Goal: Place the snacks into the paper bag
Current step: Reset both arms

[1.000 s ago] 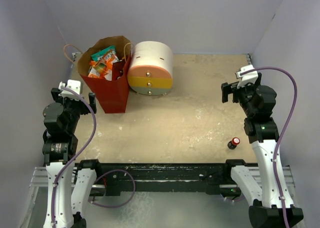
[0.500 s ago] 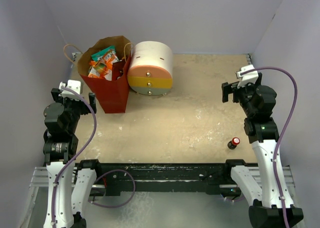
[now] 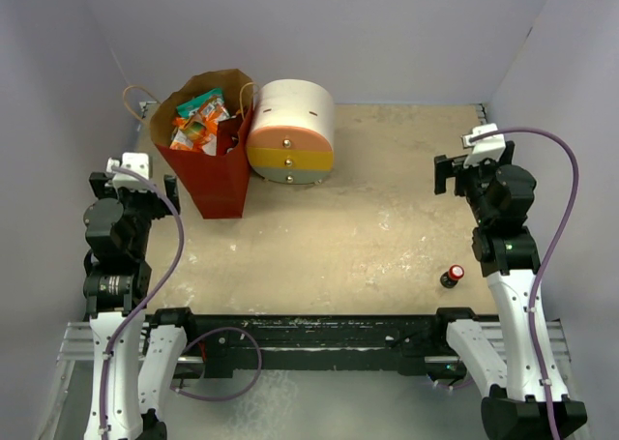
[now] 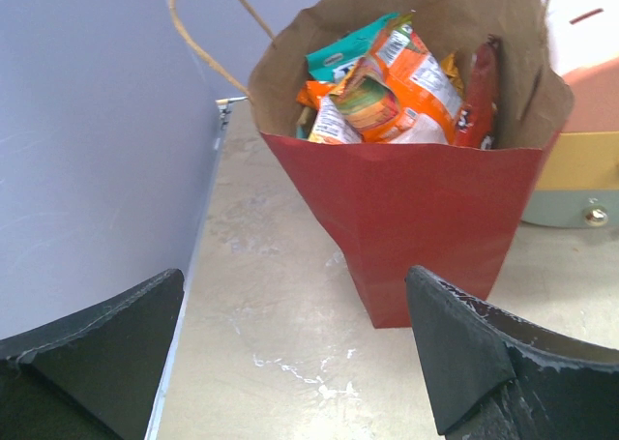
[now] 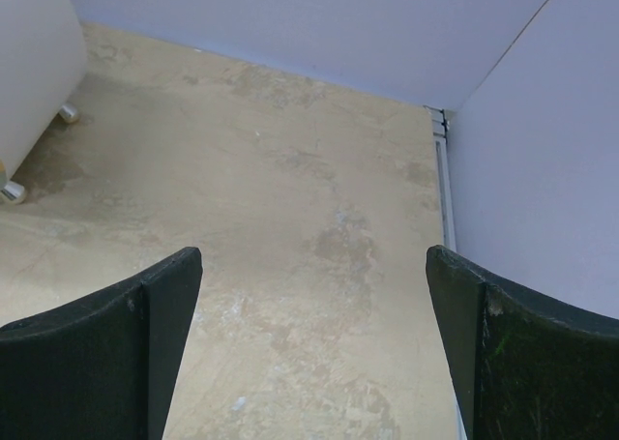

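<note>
The paper bag (image 3: 215, 174), brown kraft with a red lower half and twisted handles, stands upright at the back left. It also shows in the left wrist view (image 4: 426, 227). The snacks (image 3: 198, 121), orange, teal and red foil packets, lie inside it and show at its mouth (image 4: 387, 87). My left gripper (image 3: 132, 186) is open and empty, to the left of the bag and a little nearer, above the table (image 4: 295, 309). My right gripper (image 3: 457, 174) is open and empty at the far right, over bare table (image 5: 314, 276).
A round cream, orange and yellow drawer unit (image 3: 290, 133) stands against the bag's right side. A small dark bottle with a red cap (image 3: 452, 276) stands by the right arm near the front. Walls close in the left, back and right.
My left gripper has shifted a little to the left, away from the bag. My right gripper has moved slightly right and back. The bag and snacks have not moved.
</note>
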### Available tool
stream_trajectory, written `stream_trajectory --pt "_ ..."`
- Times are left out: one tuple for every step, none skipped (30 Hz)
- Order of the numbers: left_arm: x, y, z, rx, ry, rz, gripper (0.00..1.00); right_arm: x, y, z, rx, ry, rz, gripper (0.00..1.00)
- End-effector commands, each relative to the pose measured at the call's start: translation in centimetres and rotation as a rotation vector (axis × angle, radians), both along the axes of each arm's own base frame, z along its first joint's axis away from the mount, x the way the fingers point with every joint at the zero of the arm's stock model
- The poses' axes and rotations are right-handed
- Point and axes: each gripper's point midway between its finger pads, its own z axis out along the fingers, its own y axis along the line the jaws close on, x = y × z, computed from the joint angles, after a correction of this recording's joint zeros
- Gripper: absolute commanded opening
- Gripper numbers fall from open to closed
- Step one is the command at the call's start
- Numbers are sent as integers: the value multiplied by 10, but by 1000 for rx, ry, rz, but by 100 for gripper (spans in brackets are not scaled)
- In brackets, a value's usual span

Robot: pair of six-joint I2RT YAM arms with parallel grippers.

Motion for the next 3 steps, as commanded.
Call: stream_trajectory --pt "3 5 13 -7 -57 28 99 2 2 21 8 -67 15 100" --pt "3 3 12 -7 -54 14 99 2 4 19 6 -61 24 100" --pt "3 1 12 -7 -54 6 99 2 4 19 5 -61 28 100"
